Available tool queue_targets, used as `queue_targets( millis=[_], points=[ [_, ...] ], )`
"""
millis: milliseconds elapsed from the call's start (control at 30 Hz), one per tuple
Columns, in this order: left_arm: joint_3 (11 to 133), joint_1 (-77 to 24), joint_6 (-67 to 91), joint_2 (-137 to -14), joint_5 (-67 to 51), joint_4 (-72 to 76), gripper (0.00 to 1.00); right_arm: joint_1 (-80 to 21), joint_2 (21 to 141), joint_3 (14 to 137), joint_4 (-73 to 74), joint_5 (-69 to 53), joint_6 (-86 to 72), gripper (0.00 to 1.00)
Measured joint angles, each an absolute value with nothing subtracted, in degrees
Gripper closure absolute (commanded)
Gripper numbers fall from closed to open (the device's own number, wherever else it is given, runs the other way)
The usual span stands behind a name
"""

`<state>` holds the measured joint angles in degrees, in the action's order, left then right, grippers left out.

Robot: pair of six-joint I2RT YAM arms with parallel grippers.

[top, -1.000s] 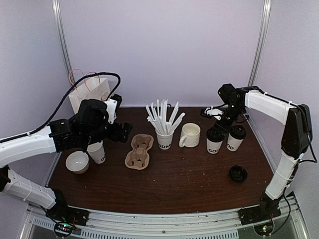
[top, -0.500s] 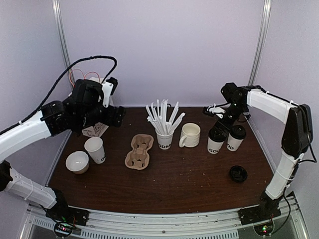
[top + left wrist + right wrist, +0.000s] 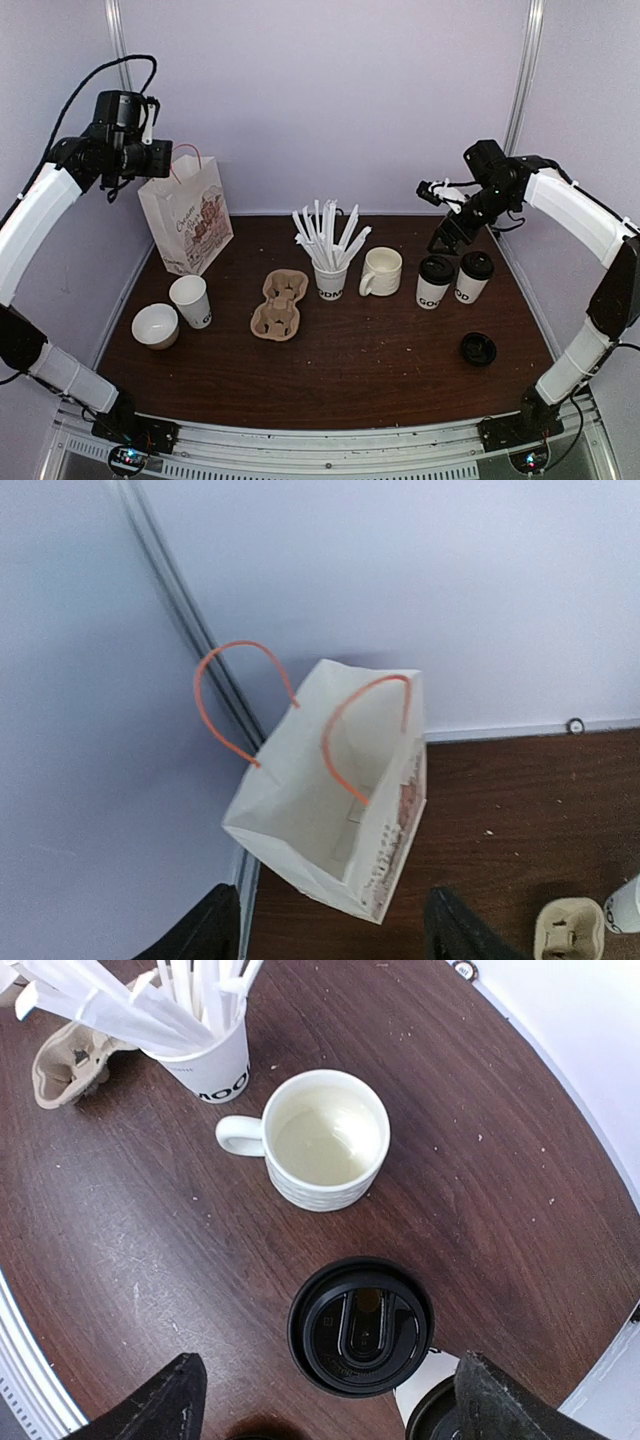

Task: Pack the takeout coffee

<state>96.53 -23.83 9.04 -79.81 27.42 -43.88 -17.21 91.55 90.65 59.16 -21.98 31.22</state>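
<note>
Two tall white lidded coffee cups stand side by side at the right of the table, one [image 3: 432, 283] left of the other [image 3: 472, 278]. My right gripper [image 3: 447, 232] hovers above them, open and empty. In the right wrist view the nearer cup's black lid [image 3: 361, 1325] lies between and below the open fingers [image 3: 170, 1405], and the second lid [image 3: 445, 1422] is at the bottom edge. My left gripper [image 3: 140, 155] is high at the back left, open and empty, above the white paper bag [image 3: 188, 215]. The bag's open mouth [image 3: 340, 800] shows in the left wrist view.
A cardboard cup carrier [image 3: 280, 303] lies left of centre. An unlidded paper cup [image 3: 191, 301] and a white bowl [image 3: 155, 325] stand at the left. A cup of white sticks [image 3: 330, 265] and a cream mug [image 3: 381, 271] stand mid-table. A loose black lid [image 3: 478, 348] lies front right.
My left arm has risen from over the unlidded cup, up and to the left, to high above the bag. My right gripper has lifted a little up above the cups.
</note>
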Motion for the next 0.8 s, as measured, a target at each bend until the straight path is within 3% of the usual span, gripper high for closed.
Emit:
queue_targets(
  millis=[267, 600, 800],
  points=[
    [100.6, -6.7, 11.2, -83.7, 18.4, -44.5, 0.28, -17.8, 90.2, 88.0, 57.4, -24.9, 29.6, 0.12],
    [112.4, 2.9, 13.4, -102.8, 6.7, -46.5, 0.2, -17.8, 89.5, 83.7, 55.5, -26.9, 28.5, 0.14],
    [120.7, 5.3, 13.2, -111.9, 0.7, -48.6, 0.35, -18.0, 89.1, 82.2, 55.0, -27.5, 28.0, 0.15]
  ],
)
